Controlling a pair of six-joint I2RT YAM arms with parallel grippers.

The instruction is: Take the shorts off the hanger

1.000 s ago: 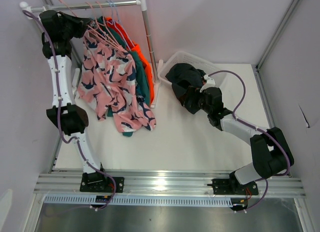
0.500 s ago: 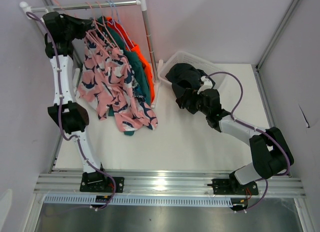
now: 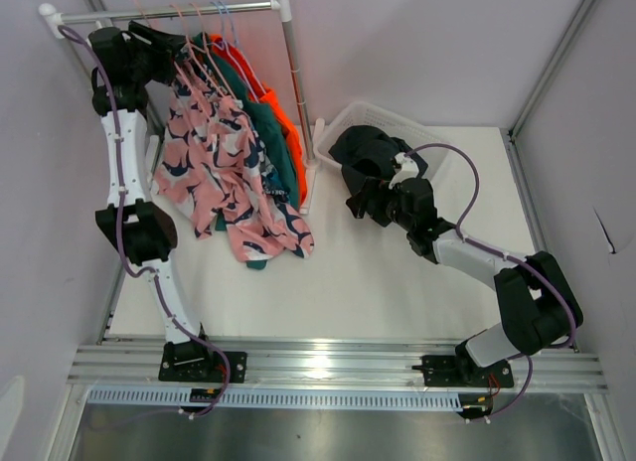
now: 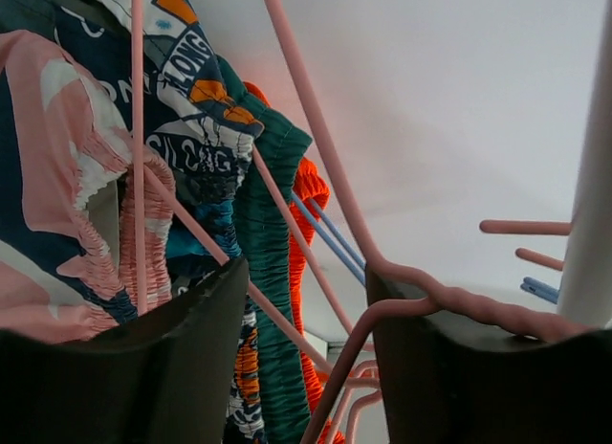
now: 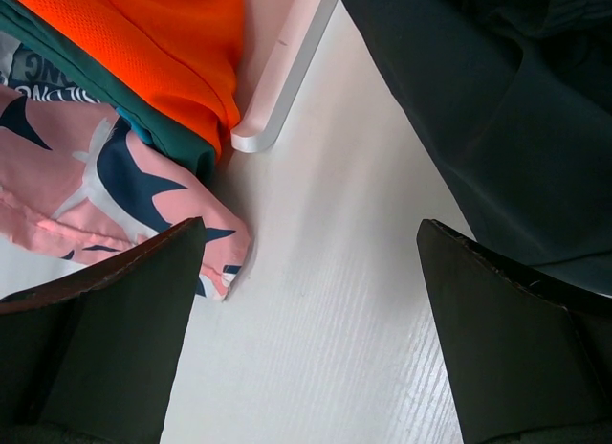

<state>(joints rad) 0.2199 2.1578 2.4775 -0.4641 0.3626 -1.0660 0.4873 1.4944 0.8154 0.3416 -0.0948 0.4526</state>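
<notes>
**Top view.** The rack rail (image 3: pixel 164 11) spans the 11 o'clock area of the counter (image 3: pixel 397 282), with its post (image 3: pixel 294 93) at the 3 o'clock end.
- The pink shark-print shorts (image 3: pixel 214 163), teal shorts (image 3: pixel 275 153) and orange shorts (image 3: pixel 286 118) hang from it on hangers, and their lower edges reach the counter.
- The left fingers (image 3: pixel 177 46) sit at rail height among the hanger necks.
- The black shorts (image 3: pixel 363 148) lie heaped in the white basket (image 3: pixel 383 113) at 1 o'clock.
- The right fingers (image 3: pixel 360 198) are just beside the heap, at its 6 o'clock side.

**Left wrist view.** The fingers are released and stand apart.
- A pink hanger (image 4: pixel 320 147) runs down between them. Its bend rests against the finger at 5 o'clock.
- The navy printed shorts (image 4: pixel 191 109) hang at 11 o'clock, between the pink pair and the teal pair.
- The orange pair hangs beyond the teal one.

**Right wrist view.** The fingers are released, spread wide and grasp nothing, with bare counter between them.
- The black shorts fill the 1 o'clock corner.
- The rack foot (image 5: pixel 287 71) lies at 12 o'clock.
- The orange, teal and pink hems lie at 10 o'clock.
</notes>
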